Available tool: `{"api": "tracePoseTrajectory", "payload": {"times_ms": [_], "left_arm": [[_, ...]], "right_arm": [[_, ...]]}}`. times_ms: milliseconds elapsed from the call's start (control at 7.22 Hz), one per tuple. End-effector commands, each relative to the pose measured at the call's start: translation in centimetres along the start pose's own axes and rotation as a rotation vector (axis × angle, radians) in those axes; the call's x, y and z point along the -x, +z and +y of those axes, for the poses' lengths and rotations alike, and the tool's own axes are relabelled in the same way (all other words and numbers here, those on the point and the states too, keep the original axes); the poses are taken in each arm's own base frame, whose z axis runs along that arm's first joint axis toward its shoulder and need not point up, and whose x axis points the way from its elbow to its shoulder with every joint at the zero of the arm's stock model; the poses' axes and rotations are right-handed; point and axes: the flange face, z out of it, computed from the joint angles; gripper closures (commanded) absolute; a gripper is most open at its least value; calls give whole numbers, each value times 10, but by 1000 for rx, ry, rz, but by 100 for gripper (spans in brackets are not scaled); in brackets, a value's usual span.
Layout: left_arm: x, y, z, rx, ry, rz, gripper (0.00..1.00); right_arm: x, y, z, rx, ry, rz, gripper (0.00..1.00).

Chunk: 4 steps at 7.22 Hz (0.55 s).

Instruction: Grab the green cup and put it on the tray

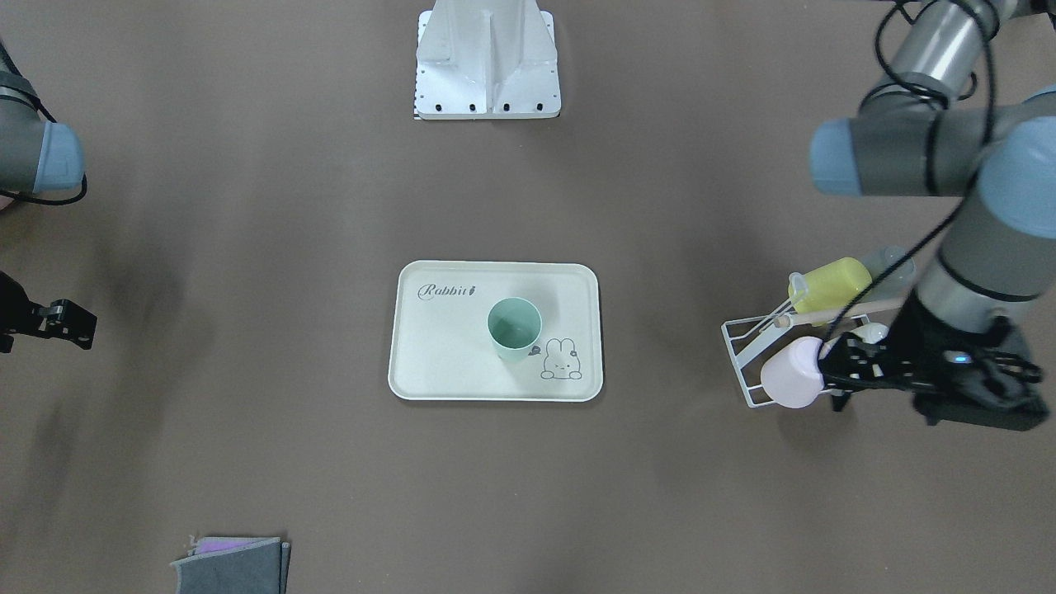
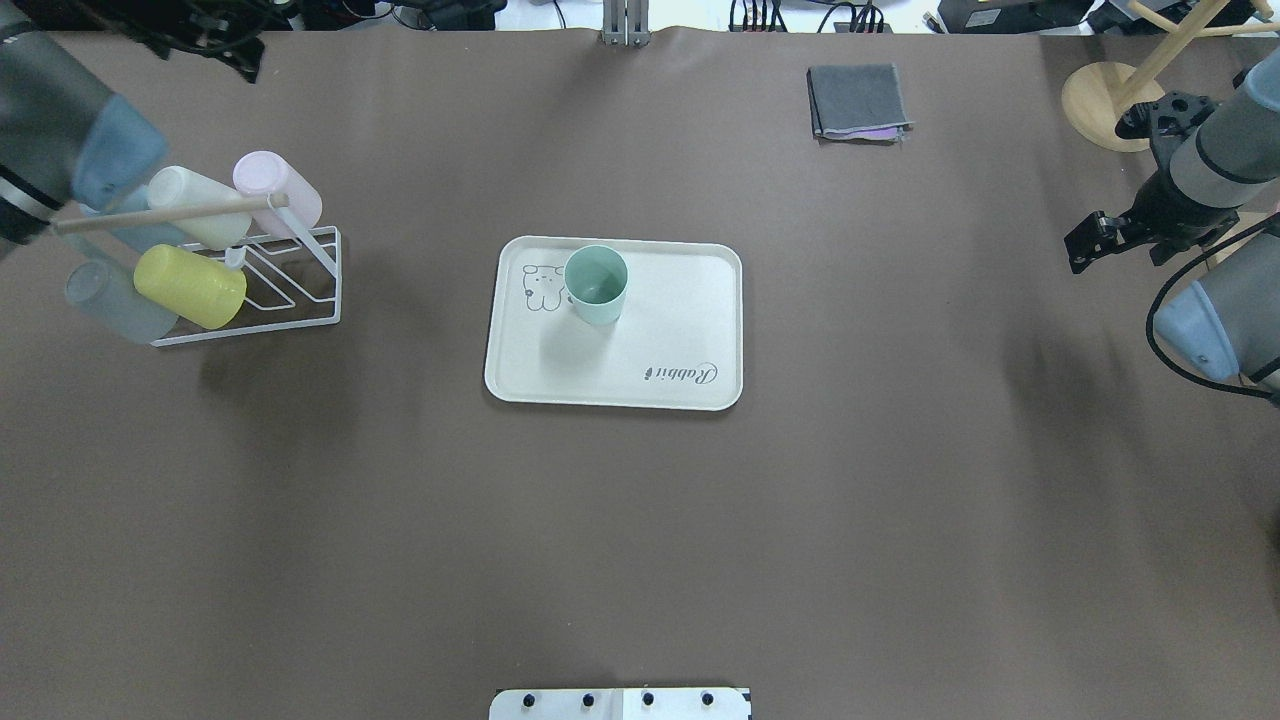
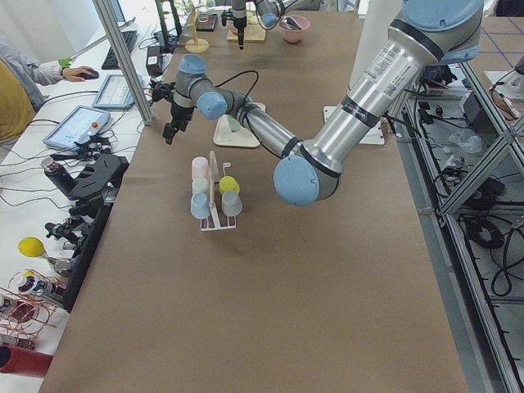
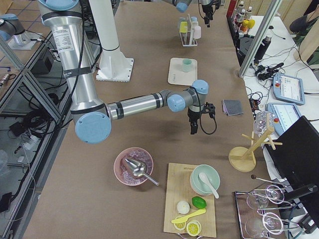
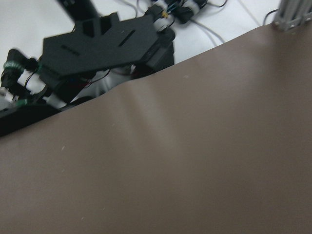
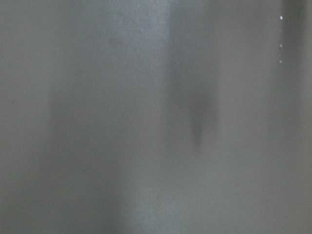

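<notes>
Cup (image 2: 596,285) stands upright on tray (image 2: 620,370), near the bunny end, so the task looks done. Left gripper (image 3: 170,129) and right gripper (image 2: 1085,245) hold nothing; both wide open. Risk: left arm swinging low clips rack (image 2: 300,290).

Only legible text: script word "Rabbit" printed on the tray (image 1: 429,363), by one corner.

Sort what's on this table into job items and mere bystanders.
Job: green cup, upright on the tray.
Lying about: wire rack with yellow cup, pink cup, cream cup; folded grey cloth; wooden stand.
</notes>
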Motion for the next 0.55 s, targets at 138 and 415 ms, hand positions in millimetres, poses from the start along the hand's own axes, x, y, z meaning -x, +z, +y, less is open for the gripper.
{"api": "tracePoseTrajectory", "payload": {"times_ms": [138, 415], "left_arm": [[167, 12, 87, 180, -240, 168, 1], [248, 9, 145, 207, -321, 234, 1]], "right_arm": [[1, -1, 0, -3, -3, -2, 0], [2, -2, -1, -5, -4, -3, 0]]}}
